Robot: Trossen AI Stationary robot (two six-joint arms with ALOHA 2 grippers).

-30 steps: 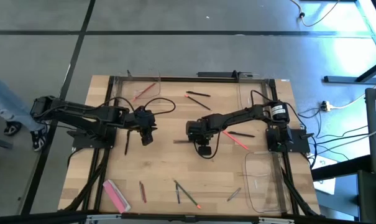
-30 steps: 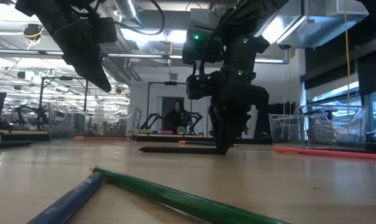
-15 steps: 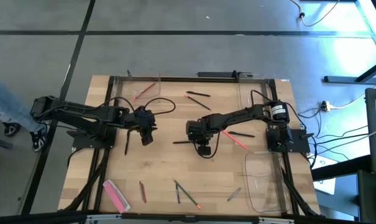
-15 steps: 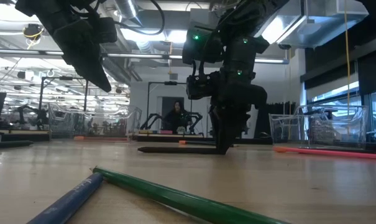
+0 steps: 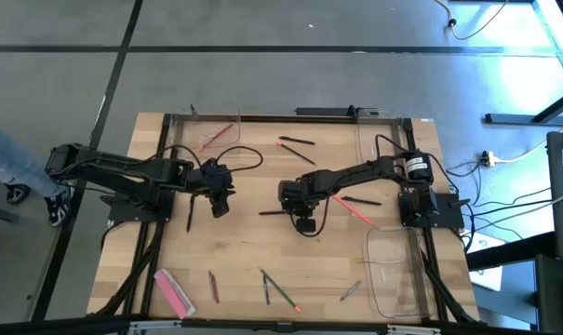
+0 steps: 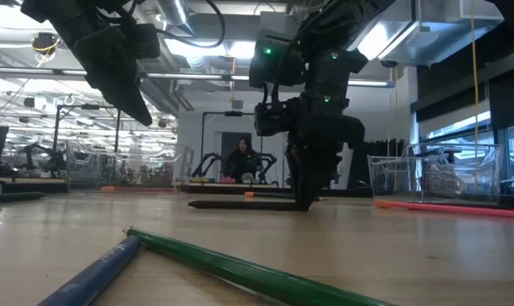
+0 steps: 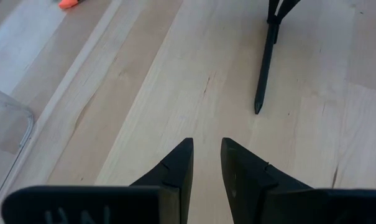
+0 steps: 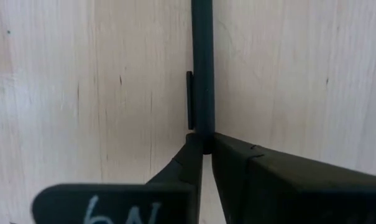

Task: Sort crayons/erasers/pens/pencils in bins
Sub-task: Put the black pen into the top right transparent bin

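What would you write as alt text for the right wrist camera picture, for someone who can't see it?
Seen from just behind the right gripper, its two dark fingers are shut on one end of a slim black pen, which runs straight away from the camera. Beneath it is a pale wooden table with fine grain lines.

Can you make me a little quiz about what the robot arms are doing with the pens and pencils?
1. True or false: the right pincer is shut on a black pen.
2. What does the left pincer hold? A) a pencil B) nothing C) a crayon
3. Fill in: in the low view, the green pencil lies on the ____.

Key: 1 true. 2 B, it hangs above bare wood with another pen lying ahead. 3 table.
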